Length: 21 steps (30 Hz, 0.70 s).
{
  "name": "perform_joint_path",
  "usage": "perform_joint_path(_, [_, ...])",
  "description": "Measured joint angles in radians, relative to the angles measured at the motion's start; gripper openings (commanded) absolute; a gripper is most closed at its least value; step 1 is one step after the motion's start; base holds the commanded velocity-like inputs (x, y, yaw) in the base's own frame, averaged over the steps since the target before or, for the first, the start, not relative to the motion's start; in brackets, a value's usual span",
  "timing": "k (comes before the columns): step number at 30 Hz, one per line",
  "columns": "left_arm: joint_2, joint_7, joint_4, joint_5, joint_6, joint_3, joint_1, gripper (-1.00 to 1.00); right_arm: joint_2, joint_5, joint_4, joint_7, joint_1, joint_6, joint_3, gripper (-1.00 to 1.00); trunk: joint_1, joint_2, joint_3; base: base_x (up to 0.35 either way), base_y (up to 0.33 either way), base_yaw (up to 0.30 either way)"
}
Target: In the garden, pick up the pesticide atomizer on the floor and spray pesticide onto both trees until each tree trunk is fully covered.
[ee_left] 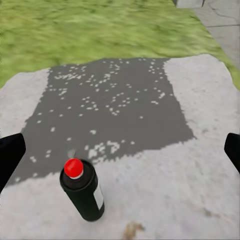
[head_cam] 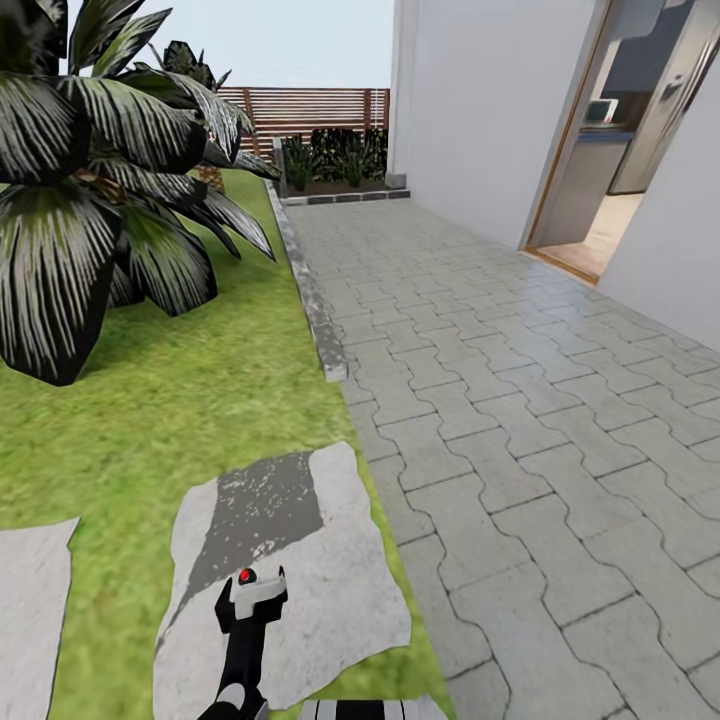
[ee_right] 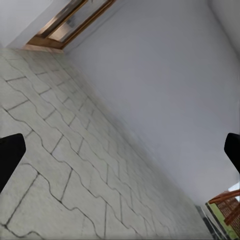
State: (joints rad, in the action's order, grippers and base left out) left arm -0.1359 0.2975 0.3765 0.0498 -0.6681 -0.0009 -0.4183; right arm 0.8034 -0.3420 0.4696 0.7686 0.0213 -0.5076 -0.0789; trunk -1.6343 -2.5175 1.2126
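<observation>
Since nothing had hold of it yet, the spray bottle (head_cam: 250, 592) stood by itself on a flat stepping stone (head_cam: 340, 580) set in the lawn (head_cam: 180, 400), its red-dotted top uppermost and its dark body with the white label below. Just beyond it the stone carried a dark, speckled patch (ee_left: 110, 105).

From the left wrist camera the bottle (ee_left: 82, 192) sat low between the two black fingertips of the left gripper (ee_left: 120, 155), which were spread wide and held nothing. I took that spread to be on purpose: the arm seemed lined up behind the bottle so the fingers could pass on either side of it. Neither finger touched it. Whether the bottle was centred in the gap was hard to say; it looked nearer one finger than the other, so a small sideways correction might be needed first.

The right gripper (ee_right: 120, 155) was likewise parted and empty, aimed out over the grey paving (head_cam: 520, 400) towards a white house wall (head_cam: 470, 110), apparently kept clear of the pickup.

Farther off, a short palm (head_cam: 90, 180) spread over the grass, a slatted wooden fence (head_cam: 300, 105) closed the far end, and an open doorway (head_cam: 610, 150) broke the wall. By my reckoning the job had barely begun.
</observation>
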Motion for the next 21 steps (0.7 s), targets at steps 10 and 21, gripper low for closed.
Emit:
perform_joint_path(10, [0.004,0.002,0.000,0.000,0.000,0.016,0.000,1.00,0.001,0.000,-0.007,0.003,0.000,-0.001,-0.006,1.00,0.000,0.000,0.000,0.008,0.001,0.000])
perform_joint_path(21, [0.007,-0.002,0.036,0.000,0.000,0.014,0.000,1.00,0.002,0.000,-0.007,0.003,0.000,0.000,-0.005,1.00,0.000,0.000,0.000,0.000,0.000,0.000])
